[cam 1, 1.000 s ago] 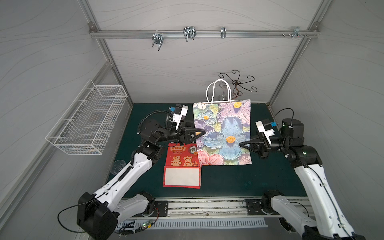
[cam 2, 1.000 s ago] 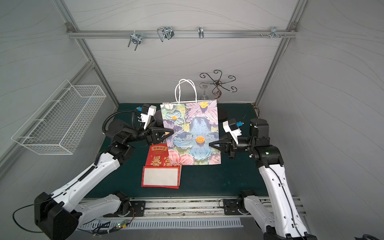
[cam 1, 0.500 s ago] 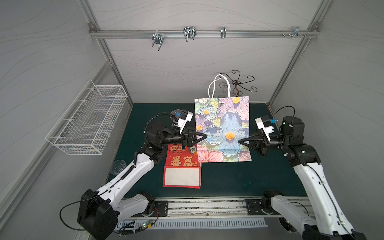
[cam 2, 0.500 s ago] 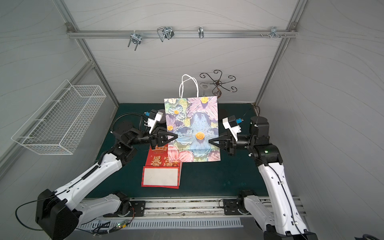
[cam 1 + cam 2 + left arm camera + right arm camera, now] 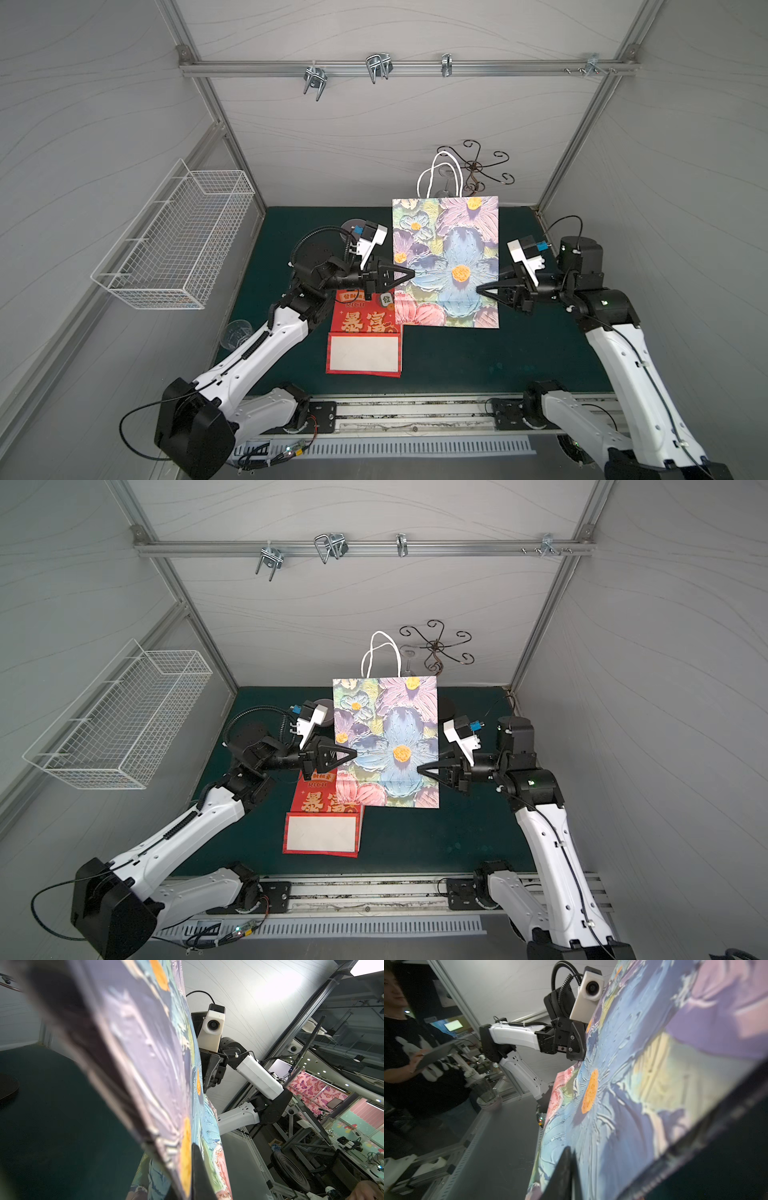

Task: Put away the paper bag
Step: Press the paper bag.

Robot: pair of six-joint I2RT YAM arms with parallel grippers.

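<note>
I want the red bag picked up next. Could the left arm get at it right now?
Probably not yet: the left gripper is shut on the floral paper bag, whose lower corner overlaps the red bag lying below it.

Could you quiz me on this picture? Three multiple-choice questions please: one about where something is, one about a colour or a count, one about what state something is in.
1. Where is the white wire basket?
A. fixed to the side wall
B. on the green mat
C. hanging from the top rail

2. What colour are the floral paper bag's handles?
A. black
B. white
C. red

3. What are the left hand and the right hand doing?
A. both open above the bag
B. only one touches the bag
C. each shut on a side edge of the bag

Answers:
1 A, it juts from the wall, clear of the mat.
2 B, white cord loops rise from the bag's top.
3 C, both top views show each pinching an opposite edge.
</note>
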